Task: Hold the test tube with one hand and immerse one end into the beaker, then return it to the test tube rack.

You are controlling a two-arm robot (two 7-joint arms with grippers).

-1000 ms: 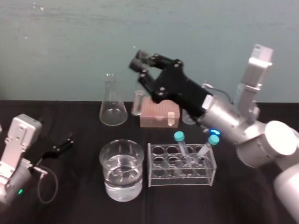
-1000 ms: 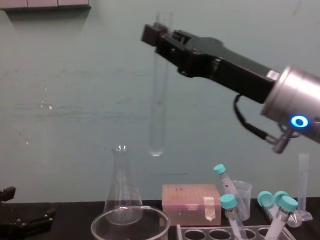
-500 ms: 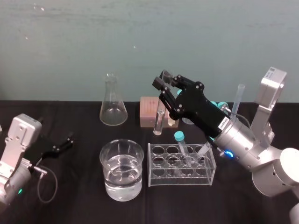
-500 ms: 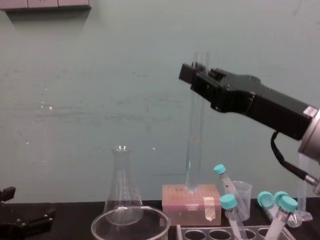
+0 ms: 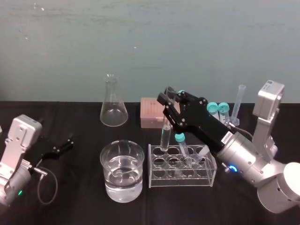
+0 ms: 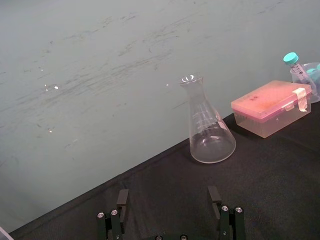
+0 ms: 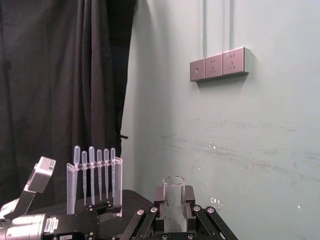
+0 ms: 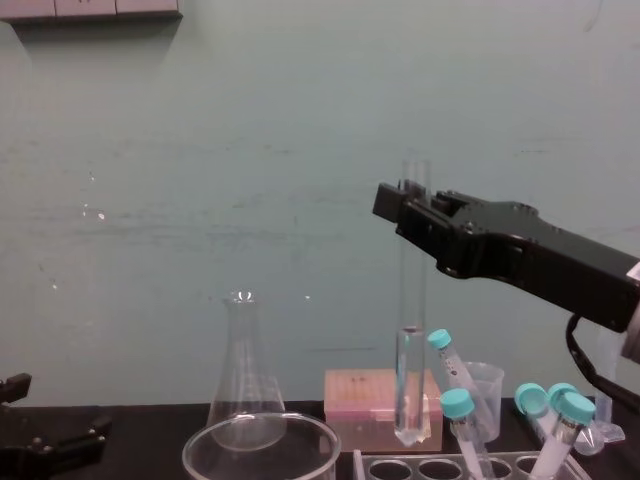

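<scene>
Right jaws: the right gripper (image 8: 409,208) is clamped on the test tube (image 8: 410,345) just under its open lip. In the right wrist view the two fingers (image 7: 187,198) press the glass from both sides.
Test tube: it hangs upright with its rounded bottom just above the test tube rack (image 5: 182,182), over the back row at the rack's left end. It does not look seated in a hole.
Tube contents: a faint line partway up the glass may be a little liquid, but I cannot tell.
Rack neighbours: a teal-capped tube (image 5: 180,140) leans in the rack just to the right of the hanging tube, and more stand farther right.
Beaker: the beaker (image 5: 104,154), holding water, stands just left of the rack, apart from the tube.
Left jaws: the left gripper (image 6: 167,216) is spread wide and holds nothing. It is parked well left of the rack, beyond the beaker.
Step in hand: the tube is over the rack and not the beaker, so this looks like the return.
Next move: centre the bottom over a free hole and lower it straight down. Keep it upright and clear of the leaning capped tube. Release only once the rack bears it.
</scene>
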